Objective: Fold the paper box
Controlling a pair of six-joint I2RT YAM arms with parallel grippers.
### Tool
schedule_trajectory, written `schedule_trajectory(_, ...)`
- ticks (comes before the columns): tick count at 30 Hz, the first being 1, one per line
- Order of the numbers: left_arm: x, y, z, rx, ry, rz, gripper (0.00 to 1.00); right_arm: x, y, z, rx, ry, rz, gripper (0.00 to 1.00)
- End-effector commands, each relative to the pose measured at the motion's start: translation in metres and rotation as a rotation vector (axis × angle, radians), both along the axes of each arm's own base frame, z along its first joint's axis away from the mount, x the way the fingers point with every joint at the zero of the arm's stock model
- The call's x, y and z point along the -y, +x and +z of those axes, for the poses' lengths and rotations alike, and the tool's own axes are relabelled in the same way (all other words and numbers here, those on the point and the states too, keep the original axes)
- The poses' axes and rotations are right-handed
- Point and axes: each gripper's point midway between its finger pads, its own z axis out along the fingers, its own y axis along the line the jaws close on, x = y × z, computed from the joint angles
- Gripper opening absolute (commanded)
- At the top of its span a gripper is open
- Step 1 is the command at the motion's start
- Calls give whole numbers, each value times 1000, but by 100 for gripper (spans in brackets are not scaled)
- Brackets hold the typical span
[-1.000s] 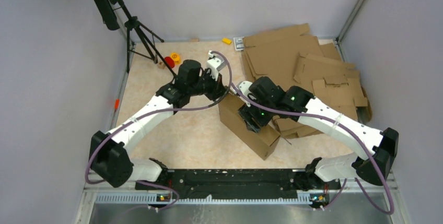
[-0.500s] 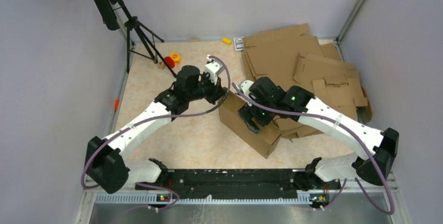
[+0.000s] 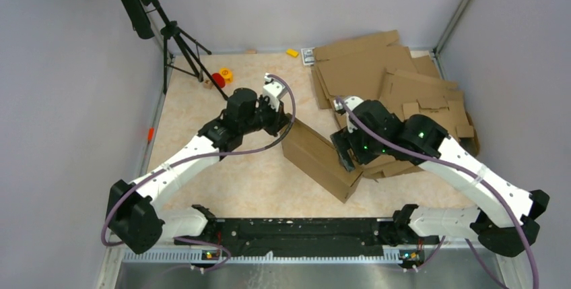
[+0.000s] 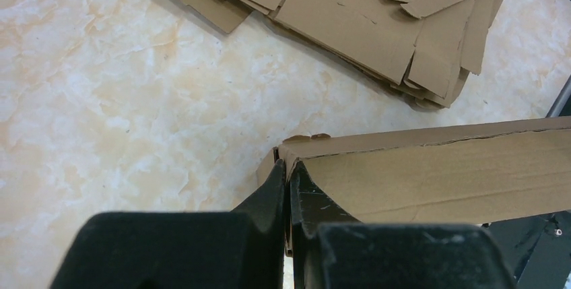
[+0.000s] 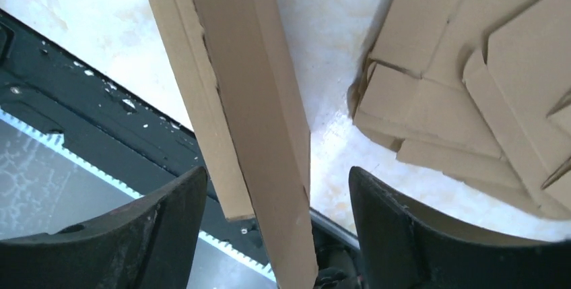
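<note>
The paper box (image 3: 322, 161) is a long brown cardboard shape, partly folded, lying slantwise at the table's middle. My left gripper (image 3: 285, 124) is at its far left corner. In the left wrist view the gripper (image 4: 289, 176) is shut on a thin cardboard edge of the box (image 4: 438, 174). My right gripper (image 3: 343, 153) hovers at the box's right side with its jaws wide apart. In the right wrist view a narrow box wall (image 5: 249, 100) runs between the spread fingers (image 5: 145, 235) of the right gripper (image 5: 276, 198), touching neither.
A pile of flat cardboard blanks (image 3: 397, 87) fills the back right and shows in both wrist views (image 4: 377, 6) (image 5: 471, 100). A tripod (image 3: 176, 40) stands at the back left, near small red and yellow items (image 3: 221, 77). A black rail (image 3: 296, 228) runs along the near edge.
The right gripper opened, let go of the box wall and drew back to the right. The left arm shifted slightly left and keeps its grip on the box corner.
</note>
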Motion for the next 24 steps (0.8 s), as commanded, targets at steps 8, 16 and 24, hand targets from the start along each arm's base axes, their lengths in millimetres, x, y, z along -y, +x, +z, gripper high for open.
schedule_trajectory(8,-3,-9,-17,-57,56,30,0,58,-42,3,-140,-45,-296,64)
schedule_trajectory(16,-5,-11,-18,-77,79,82,0,60,-46,-11,-168,-61,-320,32)
schedule_trajectory(24,-19,-12,-15,-92,67,203,0,40,-12,-7,-51,13,-367,15)
